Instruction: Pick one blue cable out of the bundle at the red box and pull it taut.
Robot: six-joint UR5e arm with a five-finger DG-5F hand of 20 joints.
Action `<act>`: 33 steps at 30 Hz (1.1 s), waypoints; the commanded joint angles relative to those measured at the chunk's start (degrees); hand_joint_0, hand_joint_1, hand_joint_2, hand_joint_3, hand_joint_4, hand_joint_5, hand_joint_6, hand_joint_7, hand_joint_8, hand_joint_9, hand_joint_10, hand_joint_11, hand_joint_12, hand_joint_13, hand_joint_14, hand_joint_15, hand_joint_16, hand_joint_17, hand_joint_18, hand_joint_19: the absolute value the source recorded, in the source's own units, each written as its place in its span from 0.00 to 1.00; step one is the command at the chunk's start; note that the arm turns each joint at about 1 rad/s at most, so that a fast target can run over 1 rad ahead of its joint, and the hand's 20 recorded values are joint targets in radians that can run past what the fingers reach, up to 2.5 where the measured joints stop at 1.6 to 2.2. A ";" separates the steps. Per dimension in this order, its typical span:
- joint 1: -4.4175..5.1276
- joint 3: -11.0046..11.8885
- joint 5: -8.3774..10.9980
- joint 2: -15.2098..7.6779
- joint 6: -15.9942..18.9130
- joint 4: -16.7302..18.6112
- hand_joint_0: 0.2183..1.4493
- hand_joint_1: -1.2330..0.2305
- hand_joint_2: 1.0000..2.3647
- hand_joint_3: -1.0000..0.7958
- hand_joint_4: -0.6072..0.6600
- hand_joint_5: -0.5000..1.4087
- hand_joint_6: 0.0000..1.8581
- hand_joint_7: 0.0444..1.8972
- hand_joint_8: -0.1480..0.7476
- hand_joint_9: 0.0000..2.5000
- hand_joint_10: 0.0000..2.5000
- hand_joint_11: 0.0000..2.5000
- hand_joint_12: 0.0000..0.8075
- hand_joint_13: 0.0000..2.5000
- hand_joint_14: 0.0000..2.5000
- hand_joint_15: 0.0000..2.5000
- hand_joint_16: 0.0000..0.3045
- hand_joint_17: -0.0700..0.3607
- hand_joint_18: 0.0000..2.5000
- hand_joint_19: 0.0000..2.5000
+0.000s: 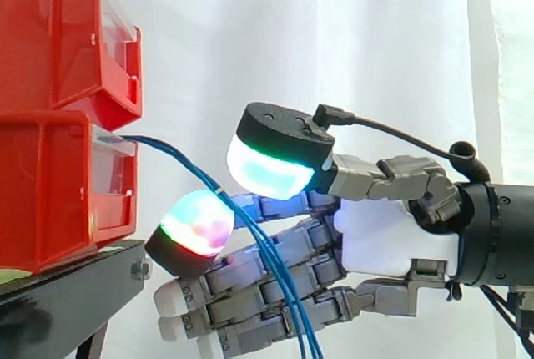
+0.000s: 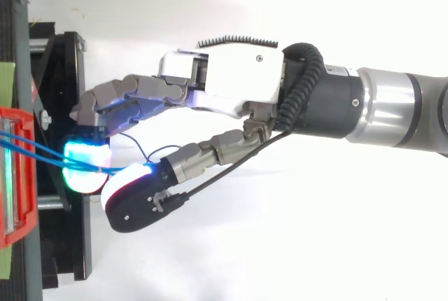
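Blue cables (image 1: pixel 171 152) leave the front of the lower red box (image 1: pixel 50 192) and slope down to the right. They bend between the thumb's green-cyan pad (image 1: pixel 267 167) and a finger's red-green pad (image 1: pixel 198 224), then hang down across the other fingers. My hand (image 1: pixel 392 238) reaches in from the right, level with the box, its thumb above and its fingers curled below, pinching the strands. From above, the cables (image 2: pixel 42 148) cross the cyan pad (image 2: pixel 84 168) and end under the thumb tip of the hand (image 2: pixel 238 80). I cannot tell how many strands are pinched.
A second red bin (image 1: pixel 58 33) is stacked on the lower box. Both stand on the black stand (image 1: pixel 67 292), whose edge lies just below and left of my fingertips. A white curtain hangs behind. The red box's rim (image 2: pixel 15 175) sits at the far left in the top view.
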 commanded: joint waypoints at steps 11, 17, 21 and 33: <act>0.00 0.40 -0.04 0.00 -0.10 0.10 0.31 0.33 0.01 0.46 0.62 0.18 0.47 0.37 0.55 0.24 0.00 0.05 0.46 0.13 0.00 0.02 0.20 0.48 0.09 0.02; -0.09 1.28 -0.04 0.00 -0.89 0.01 0.31 0.32 0.01 0.45 0.64 0.18 0.49 0.36 0.59 0.26 0.00 0.08 0.50 0.15 0.00 0.02 0.21 0.50 0.11 0.02; 0.00 1.98 -0.04 0.00 -0.98 -0.08 0.30 0.33 0.01 0.42 0.63 0.18 0.49 0.37 0.57 0.27 0.00 0.08 0.47 0.15 0.00 0.02 0.20 0.48 0.10 0.02; 0.00 2.24 -0.04 0.00 -0.98 -0.16 0.24 0.35 0.00 0.28 0.64 0.18 0.48 0.39 0.61 0.30 0.00 0.09 0.50 0.17 0.00 0.03 0.21 0.50 0.12 0.04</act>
